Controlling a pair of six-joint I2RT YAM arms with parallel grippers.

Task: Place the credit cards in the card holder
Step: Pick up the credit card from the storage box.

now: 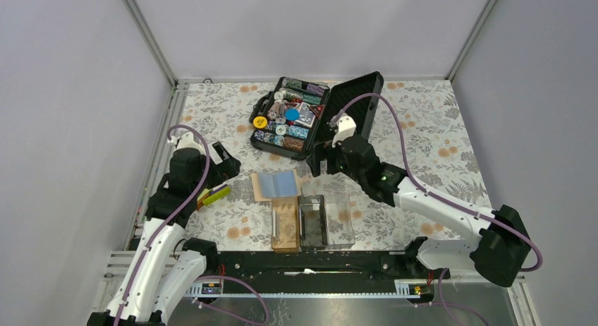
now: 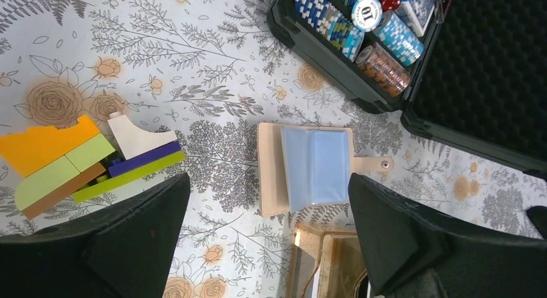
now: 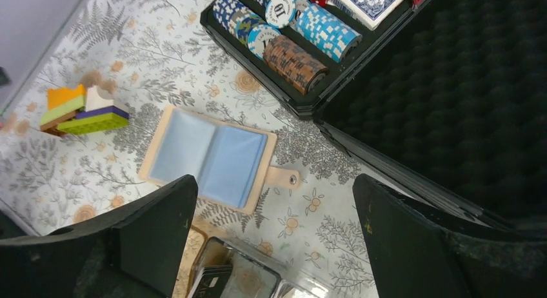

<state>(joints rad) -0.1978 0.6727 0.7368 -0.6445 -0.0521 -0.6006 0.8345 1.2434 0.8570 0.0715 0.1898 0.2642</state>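
Both arms' jaws stand wide, holding nothing. Credit cards, hard to make out inside the dark-framed clear bin, are probably light, stiff and slick; best pinched across the long edges.

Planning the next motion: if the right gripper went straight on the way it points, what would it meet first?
The right gripper would probably meet the open beige wallet, near its snap tab; depth unclear.
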